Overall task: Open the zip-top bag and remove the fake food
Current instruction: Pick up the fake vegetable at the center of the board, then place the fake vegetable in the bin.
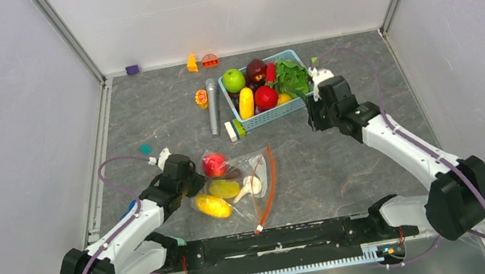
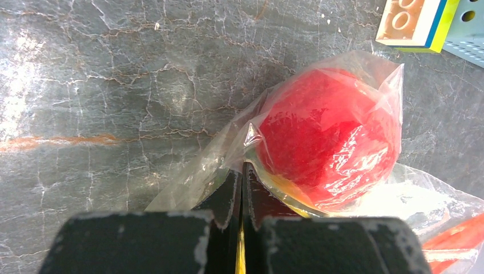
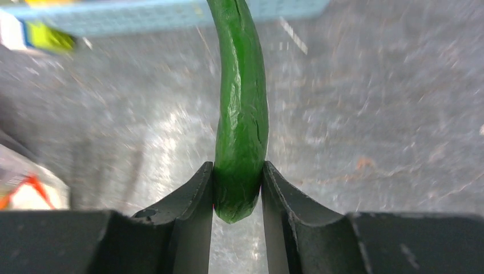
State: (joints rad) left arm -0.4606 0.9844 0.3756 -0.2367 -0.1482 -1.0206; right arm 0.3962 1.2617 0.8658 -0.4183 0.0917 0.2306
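The clear zip-top bag [image 1: 257, 166] lies on the table in front of the arms, its orange-red zip strip [image 1: 271, 180] along the right edge. Inside it are a red round fruit [image 1: 214, 164], yellow mango-like pieces [image 1: 212, 206] and a white piece [image 1: 252, 185]. My left gripper [image 1: 192, 183] is shut on the bag's left edge; in the left wrist view the closed gripper [image 2: 243, 171] pinches plastic beside the red fruit [image 2: 328, 137]. My right gripper [image 1: 315, 115] is shut on a long glossy green piece [image 3: 242, 114] at the basket's near right corner.
A light-blue basket [image 1: 269, 115] at the back holds a green apple [image 1: 233, 79], green lettuce [image 1: 291, 76], and maroon, red and yellow pieces. A grey cylinder [image 1: 213, 105] and a toy block [image 1: 234, 130] lie to its left. Small toys sit along the back wall.
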